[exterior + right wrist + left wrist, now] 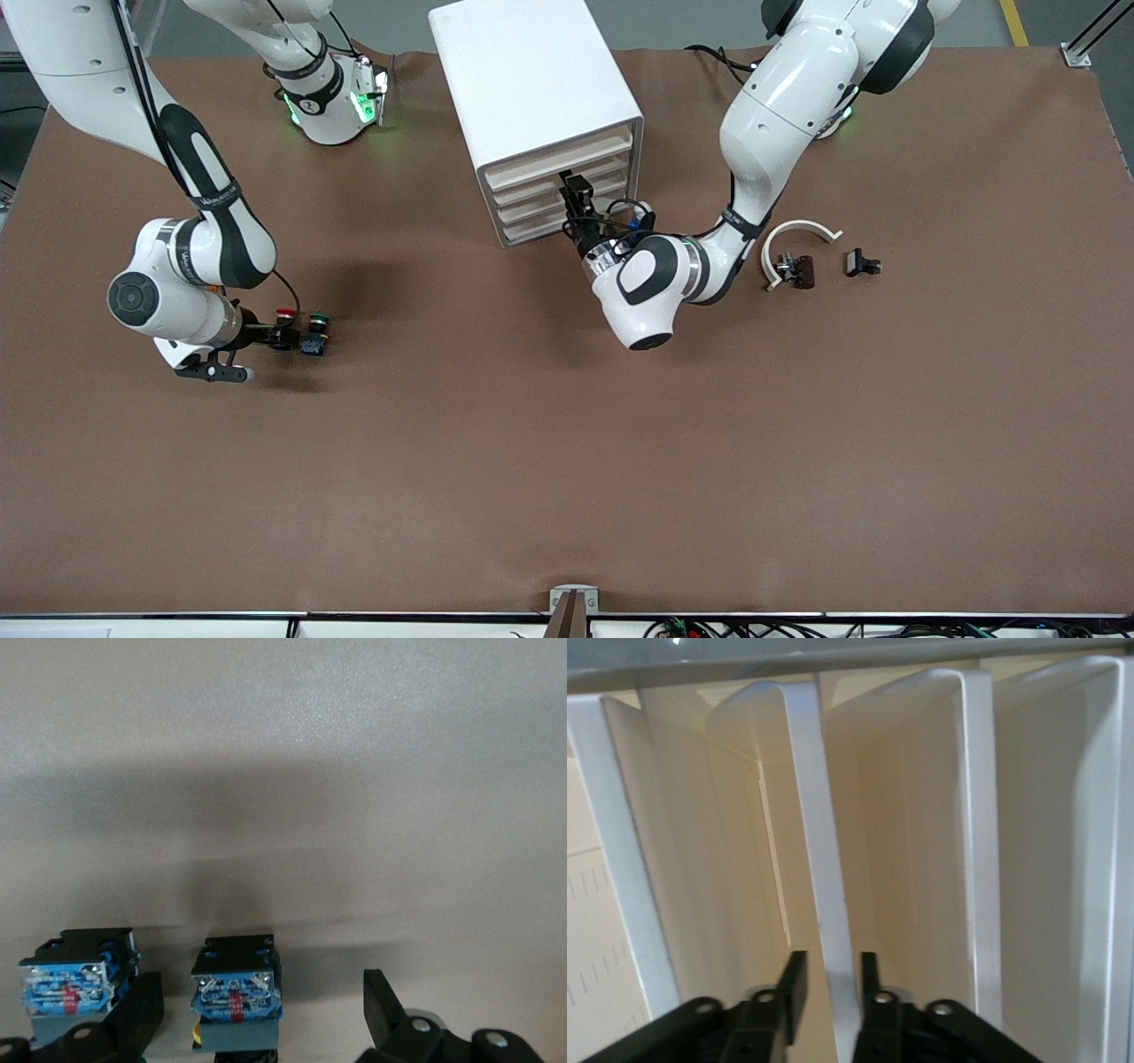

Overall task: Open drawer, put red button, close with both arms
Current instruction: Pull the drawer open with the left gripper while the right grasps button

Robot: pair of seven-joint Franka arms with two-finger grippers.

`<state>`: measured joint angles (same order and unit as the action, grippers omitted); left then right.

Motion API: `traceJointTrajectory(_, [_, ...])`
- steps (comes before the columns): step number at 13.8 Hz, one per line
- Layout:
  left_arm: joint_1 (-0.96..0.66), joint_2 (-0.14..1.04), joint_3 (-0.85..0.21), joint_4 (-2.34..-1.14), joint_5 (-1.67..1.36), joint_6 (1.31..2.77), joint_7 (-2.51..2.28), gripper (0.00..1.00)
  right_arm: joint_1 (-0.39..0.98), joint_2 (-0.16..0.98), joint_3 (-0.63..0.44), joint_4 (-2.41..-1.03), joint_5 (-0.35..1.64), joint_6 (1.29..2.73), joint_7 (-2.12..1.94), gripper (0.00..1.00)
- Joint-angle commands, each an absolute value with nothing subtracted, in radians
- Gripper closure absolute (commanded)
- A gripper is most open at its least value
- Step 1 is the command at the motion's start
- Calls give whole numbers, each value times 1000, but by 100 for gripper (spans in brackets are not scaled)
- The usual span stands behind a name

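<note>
The red button (285,313) and the green-capped switch (319,320) lie side by side on the brown table near the right arm's end. My right gripper (257,353) is low over them, open. One switch body (236,992) lies between its fingers and the other (75,983) lies just outside one finger. Both caps are hidden in the right wrist view. My left gripper (574,190) is at the front of the white drawer cabinet (532,80). Its fingers straddle a drawer's white front lip (833,912) with a small gap, closing. All drawers look shut.
A white curved piece (802,232), a dark clip (797,270) and a small black part (861,263) lie on the table toward the left arm's end. The cabinet stands mid-table near the robots' bases.
</note>
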<state>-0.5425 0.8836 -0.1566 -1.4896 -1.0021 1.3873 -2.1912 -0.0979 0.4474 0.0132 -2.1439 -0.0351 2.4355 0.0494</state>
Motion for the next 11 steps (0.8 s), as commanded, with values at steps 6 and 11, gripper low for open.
traceJointTrajectory(6, [-508, 900, -134, -1473, -1052, 1376, -2253, 100, -94, 448, 20, -2169, -51, 2436, 86, 40])
traceJointTrajectory(11, [-407, 899, -114, -1444, -1055, 1443, -2241, 100, -94, 446, 21, -2166, -51, 2434, 86, 73])
